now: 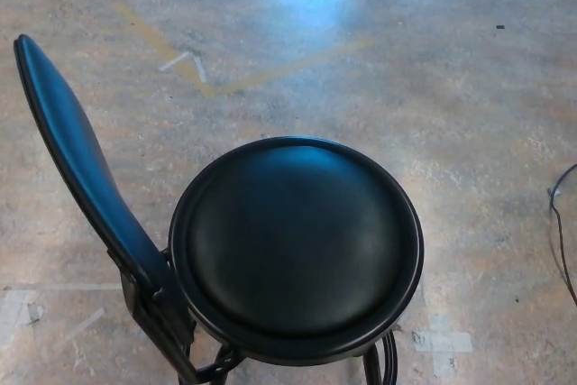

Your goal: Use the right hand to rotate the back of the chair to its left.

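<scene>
A black chair stands in the lower middle of the head view. Its round padded seat (297,245) faces up, ringed by a dark metal rim. The curved black backrest (77,164) rises at the seat's left side, fixed to the frame near the lower left. Neither of my hands shows in the picture.
The floor is worn grey-brown concrete with yellow tape lines (194,65) beyond the chair and pale tape patches (442,342) near the bottom. A black cable (563,241) runs along the right edge.
</scene>
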`<state>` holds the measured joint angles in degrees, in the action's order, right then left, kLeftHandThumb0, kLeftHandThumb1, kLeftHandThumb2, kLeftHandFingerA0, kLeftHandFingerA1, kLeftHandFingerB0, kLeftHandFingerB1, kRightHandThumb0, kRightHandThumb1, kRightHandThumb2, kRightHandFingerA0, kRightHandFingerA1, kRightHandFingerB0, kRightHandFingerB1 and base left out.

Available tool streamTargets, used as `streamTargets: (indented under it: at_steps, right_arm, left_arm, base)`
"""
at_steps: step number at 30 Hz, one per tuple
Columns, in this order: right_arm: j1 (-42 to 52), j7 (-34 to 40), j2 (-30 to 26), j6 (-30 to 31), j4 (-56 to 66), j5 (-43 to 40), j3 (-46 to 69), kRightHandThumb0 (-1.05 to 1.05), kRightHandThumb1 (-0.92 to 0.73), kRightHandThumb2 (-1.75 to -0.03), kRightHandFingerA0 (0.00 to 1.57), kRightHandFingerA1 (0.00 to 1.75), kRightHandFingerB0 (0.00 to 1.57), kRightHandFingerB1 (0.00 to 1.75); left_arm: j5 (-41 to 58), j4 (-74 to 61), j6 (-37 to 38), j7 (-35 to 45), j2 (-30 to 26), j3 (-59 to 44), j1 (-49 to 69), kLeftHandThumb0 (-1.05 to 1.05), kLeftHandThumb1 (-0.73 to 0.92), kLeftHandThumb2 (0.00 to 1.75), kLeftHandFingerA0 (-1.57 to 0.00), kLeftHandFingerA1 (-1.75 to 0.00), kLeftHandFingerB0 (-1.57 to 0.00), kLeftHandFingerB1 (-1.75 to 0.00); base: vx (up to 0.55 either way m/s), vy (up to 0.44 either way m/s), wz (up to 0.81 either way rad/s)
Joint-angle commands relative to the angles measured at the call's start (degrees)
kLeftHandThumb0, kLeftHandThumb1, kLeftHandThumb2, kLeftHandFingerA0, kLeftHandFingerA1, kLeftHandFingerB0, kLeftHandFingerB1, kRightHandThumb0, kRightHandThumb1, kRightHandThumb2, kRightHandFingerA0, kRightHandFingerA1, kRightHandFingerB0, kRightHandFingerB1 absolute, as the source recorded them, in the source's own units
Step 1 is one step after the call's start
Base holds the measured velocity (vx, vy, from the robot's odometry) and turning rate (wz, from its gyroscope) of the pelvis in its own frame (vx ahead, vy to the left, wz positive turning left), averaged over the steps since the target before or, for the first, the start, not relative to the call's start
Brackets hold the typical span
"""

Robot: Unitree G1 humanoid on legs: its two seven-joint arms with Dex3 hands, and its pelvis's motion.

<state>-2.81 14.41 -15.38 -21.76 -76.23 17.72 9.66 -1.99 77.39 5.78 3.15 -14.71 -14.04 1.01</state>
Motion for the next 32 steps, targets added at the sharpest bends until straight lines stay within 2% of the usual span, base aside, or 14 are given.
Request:
streamTargets:
  at_steps: [1, 6, 12, 14, 15, 19, 20, 22, 23, 24, 26, 28, 29, 32]
  right_arm:
    - [1.6, -3.17, 1.86, 5.31, -1.3, -5.05, 2.45, -0.7, -0.66, -0.91, 0.13, 0.45, 0.09, 0.4]
    - [3.23, -8.09, 3.56, 7.74, -1.33, -9.57, 6.66, -0.35, -0.57, -1.09, 0.01, 0.5, 0.0, 0.49]
    - [4.63, -12.2, 4.64, 8.43, -1.05, -14.12, 12.11, -0.55, -0.8, -0.63, 0.31, 0.43, 0.28, 0.34]
    - [4.96, -11.58, 4.51, 8.2, -0.89, -12.86, 11.25, -0.53, -0.64, -1.02, 0.38, 0.6, 0.22, 0.49]
    - [4.83, -11.64, 4.49, 8.21, -0.74, -12.81, 11.13, -0.54, -0.83, -0.64, 0.43, 0.47, 0.41, 0.39]
    - [4.7, -12.04, 4.27, 8.62, -0.6, -12.95, 10.76, -0.56, -0.83, -0.65, 0.43, 0.44, 0.39, 0.37]
    - [4.48, -12.31, 4.31, 9.14, -0.62, -13.34, 10.85, -0.56, -0.66, -1.03, 0.38, 0.59, 0.23, 0.49]
    - [4.36, -12.58, 4.43, 10.04, -0.72, -14.04, 11.21, -0.57, -0.65, -1.02, 0.36, 0.58, 0.19, 0.47]
    - [4.35, -12.66, 4.56, 9.84, -0.65, -13.97, 10.93, -0.6, -0.79, -0.66, 0.41, 0.46, 0.34, 0.37]
    - [4.4, -12.91, 4.58, 9.99, -0.6, -14.15, 10.86, -0.56, -0.65, -1.02, 0.39, 0.6, 0.22, 0.48]
    - [4.4, -12.81, 4.46, 10.17, -0.59, -13.82, 10.31, -0.58, -0.66, -1.02, 0.39, 0.6, 0.24, 0.49]
    - [4.39, -12.89, 4.39, 10.34, -0.56, -13.92, 10.06, -0.6, -0.79, -0.65, 0.42, 0.48, 0.35, 0.37]
    - [4.37, -12.81, 4.37, 10.49, -0.57, -13.93, 9.94, -0.55, -0.64, -1.03, 0.39, 0.61, 0.23, 0.49]
    - [4.75, -14.11, 4.5, 9.75, -0.16, -14.99, 10.43, -0.58, -0.65, -1.03, 0.39, 0.61, 0.23, 0.49]
  left_arm:
    - [0.46, 0.19, -0.52, 0.36, 0.11, -0.4, 0.39, -0.68, 0.86, 0.66, -0.52, -0.43, -0.5, -0.39]
    - [-0.1, 0.19, -0.72, -0.3, 0.03, 0.0, 0.25, -0.67, 0.85, 0.66, -0.53, -0.43, -0.5, -0.39]
    - [-1.04, 0.1, -0.16, -1.38, 0.0, 1.17, 0.46, -0.62, 0.9, 0.67, -0.56, -0.44, -0.5, -0.39]
    - [-1.72, 0.09, -0.08, -1.56, -0.18, 2.11, 0.81, -0.61, 0.91, 0.68, -0.55, -0.44, -0.49, -0.39]
    - [-1.43, 0.19, -0.42, -1.55, -0.16, 1.96, 0.66, -0.59, 0.9, 0.67, -0.54, -0.44, -0.49, -0.39]
    - [-1.18, 0.28, -0.82, -1.94, -0.06, 2.19, 0.46, -0.59, 0.89, 0.67, -0.56, -0.45, -0.5, -0.4]
    - [-1.54, 0.33, -0.67, -2.3, -0.07, 2.57, 0.41, -0.58, 0.88, 0.67, -0.57, -0.45, -0.51, -0.4]
    - [-1.95, 0.35, -0.9, -2.36, -0.22, 3.05, 0.24, -0.57, 0.89, 0.67, -0.56, -0.44, -0.51, -0.4]
    - [-1.54, 0.3, -0.96, -2.16, -0.21, 2.74, 0.21, -0.51, 0.71, 1.09, -0.52, -0.63, -0.36, -0.53]
    - [-1.41, 0.29, -0.98, -2.09, -0.21, 2.66, 0.29, -0.56, 0.88, 0.66, -0.56, -0.44, -0.5, -0.4]
    - [-1.14, 0.31, -1.32, -2.21, -0.16, 2.39, 0.34, -0.49, 0.69, 1.09, -0.52, -0.63, -0.35, -0.54]
    - [-1.26, 0.36, -1.37, -2.11, -0.21, 2.38, 0.4, -0.56, 0.88, 0.66, -0.56, -0.44, -0.5, -0.39]
    - [-1.66, 0.36, -1.11, -2.45, -0.21, 2.69, 0.54, -0.56, 0.89, 0.67, -0.56, -0.44, -0.52, -0.4]
    - [-2.42, 0.32, -0.79, -2.62, -0.29, 3.35, 0.65, -0.57, 0.9, 0.67, -0.58, -0.44, -0.53, -0.4]
  base:
    - [0.0, 0.0, 0.0]
    - [0.0, 0.0, 0.0]
    - [0.0, 0.0, 0.0]
    - [0.0, 0.0, 0.0]
    - [0.0, 0.0, 0.0]
    - [0.0, 0.0, 0.0]
    - [0.0, 0.0, 0.0]
    - [0.0, 0.0, 0.0]
    - [0.0, 0.0, 0.0]
    - [0.0, 0.0, 0.0]
    - [0.0, 0.0, 0.0]
    - [0.0, 0.0, 0.0]
    - [0.0, 0.0, 0.0]
    - [0.0, 0.0, 0.0]
